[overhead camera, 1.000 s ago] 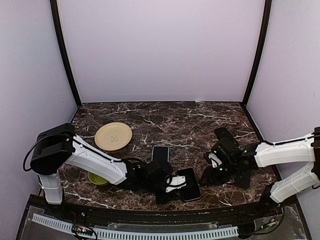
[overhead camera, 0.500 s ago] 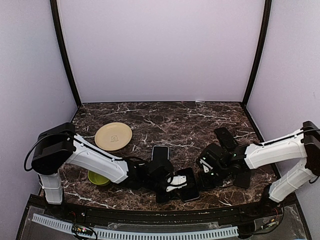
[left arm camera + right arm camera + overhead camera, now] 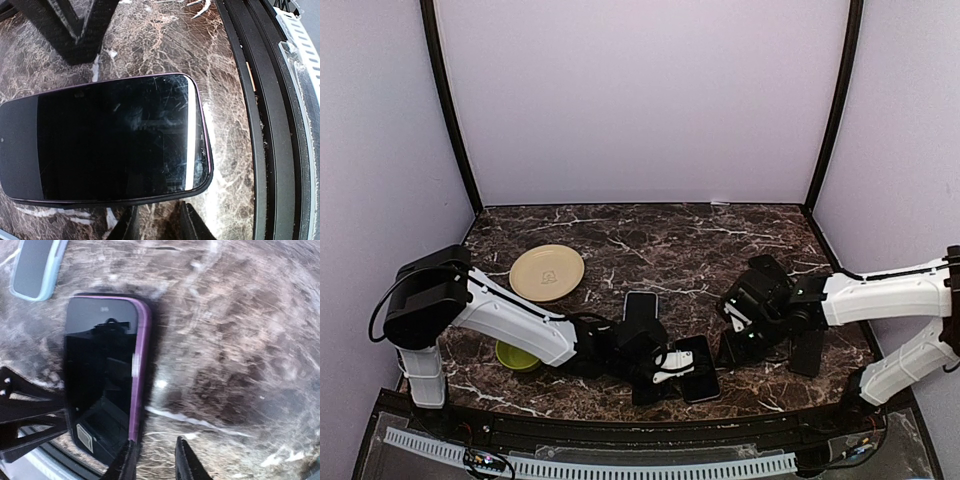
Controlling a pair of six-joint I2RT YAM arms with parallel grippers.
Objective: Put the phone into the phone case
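The phone lies screen up near the table's front edge, inside a purple phone case. The case's rim shows in the left wrist view and its side in the right wrist view. The dark screen fills the left wrist view and shows in the right wrist view. My left gripper is partly open and empty at the phone's left long edge. My right gripper is partly open and empty, one finger against the case's right edge.
A second phone in a light blue case lies just behind. A yellow plate and a green bowl sit at the left. A black block is by the right arm. The front rail runs close by.
My right gripper has risen a little at the phone's right edge. The left gripper and the phone have hardly moved.
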